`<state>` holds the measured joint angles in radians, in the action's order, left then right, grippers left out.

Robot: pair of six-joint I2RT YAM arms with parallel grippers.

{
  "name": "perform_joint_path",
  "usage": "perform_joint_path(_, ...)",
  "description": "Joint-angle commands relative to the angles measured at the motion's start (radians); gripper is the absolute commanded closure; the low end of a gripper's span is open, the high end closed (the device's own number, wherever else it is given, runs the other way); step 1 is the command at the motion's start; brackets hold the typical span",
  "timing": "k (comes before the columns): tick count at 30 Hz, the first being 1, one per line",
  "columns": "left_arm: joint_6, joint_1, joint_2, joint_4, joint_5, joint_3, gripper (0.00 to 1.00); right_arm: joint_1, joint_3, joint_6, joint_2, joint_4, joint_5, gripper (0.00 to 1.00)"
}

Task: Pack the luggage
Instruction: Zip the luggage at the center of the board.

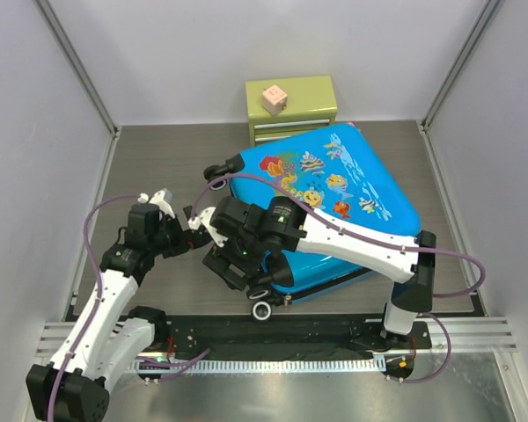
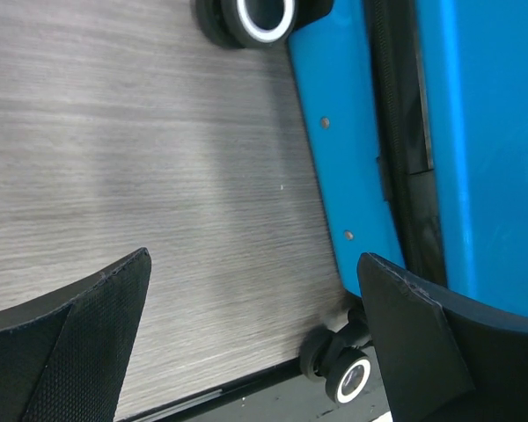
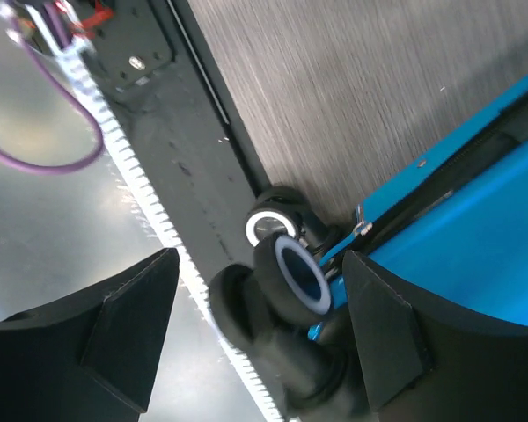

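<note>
The luggage (image 1: 352, 189) lies flat and closed on the table, a bright blue shell with a fish print on top. My left gripper (image 1: 192, 230) is open beside its left edge. In the left wrist view the left gripper (image 2: 253, 259) holds only bare table between its fingers, and the luggage (image 2: 493, 132) side with its dark zip runs along the right. My right gripper (image 1: 233, 264) reaches across to the near-left corner. It (image 3: 260, 257) is open, with a black wheel (image 3: 299, 272) between its fingers, clear of the left finger.
A small green drawer chest (image 1: 290, 105) stands behind the luggage with a pink cube (image 1: 274, 98) on top. Other wheels (image 1: 262, 310) (image 1: 216, 171) stick out at the left corners. A black and metal rail (image 1: 273, 356) runs along the near table edge. Grey walls close in both sides.
</note>
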<state>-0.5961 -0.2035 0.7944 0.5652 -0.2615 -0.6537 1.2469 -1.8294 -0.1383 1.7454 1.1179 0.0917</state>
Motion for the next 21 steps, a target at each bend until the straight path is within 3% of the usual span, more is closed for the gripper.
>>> perform_joint_path(1,-0.027,-0.016,0.006,-0.09,-0.027,0.023,0.0,0.028,-0.134,-0.145,-0.098,0.075,-0.026,0.2)
perform_joint_path(5,-0.019,-0.025,0.037,-0.091,-0.054,0.017,0.0,0.155,-0.096,-0.279,-0.116,0.082,0.036,0.23)
perform_joint_path(8,-0.019,-0.036,0.026,-0.09,-0.047,0.017,0.0,0.229,-0.055,-0.39,-0.118,0.091,-0.022,0.23)
perform_joint_path(11,-0.021,-0.048,0.012,-0.079,-0.013,0.02,0.0,0.293,0.001,-0.573,-0.151,0.066,-0.189,0.22)
perform_joint_path(15,-0.03,-0.07,-0.018,-0.065,0.044,0.022,0.0,0.357,0.178,-0.828,-0.274,-0.137,-0.417,0.2)
perform_joint_path(19,-0.036,-0.094,-0.041,-0.056,0.074,0.025,0.0,0.396,0.303,-1.009,-0.325,-0.075,-0.7,0.19)
perform_joint_path(21,-0.034,-0.103,-0.052,-0.059,0.073,0.026,0.0,0.399,0.344,-1.087,-0.345,-0.076,-0.762,0.19)
